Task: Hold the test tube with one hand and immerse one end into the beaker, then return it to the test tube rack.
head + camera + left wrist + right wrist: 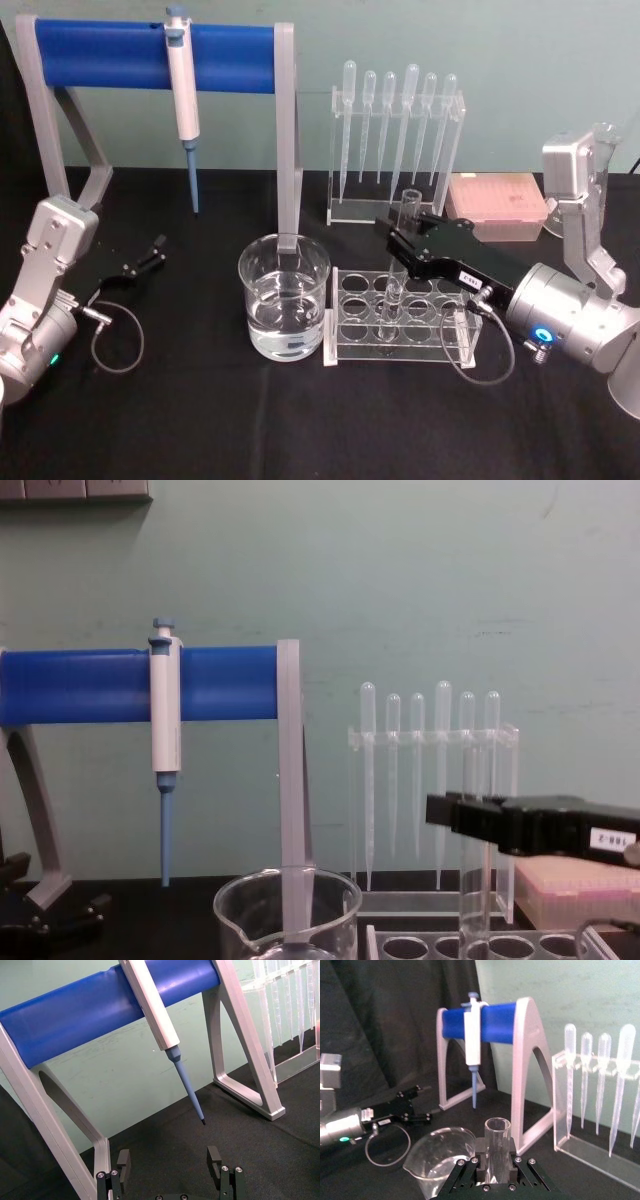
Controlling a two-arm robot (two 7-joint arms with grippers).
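The right end effector (398, 240) reaches in low from the right and squeezes the test tube (392, 295) near its top. The tube stands straight up with its bottom in the rack (352, 300), beside the beaker (283, 300). The left end effector (152, 252) sits open, low over the counter (300, 420), far left.

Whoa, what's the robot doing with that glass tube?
The right gripper is shut on the test tube, which stands upright with its lower end in the clear rack. The beaker, holding clear liquid, sits just left of the rack. The left gripper is open, far left, holding nothing.
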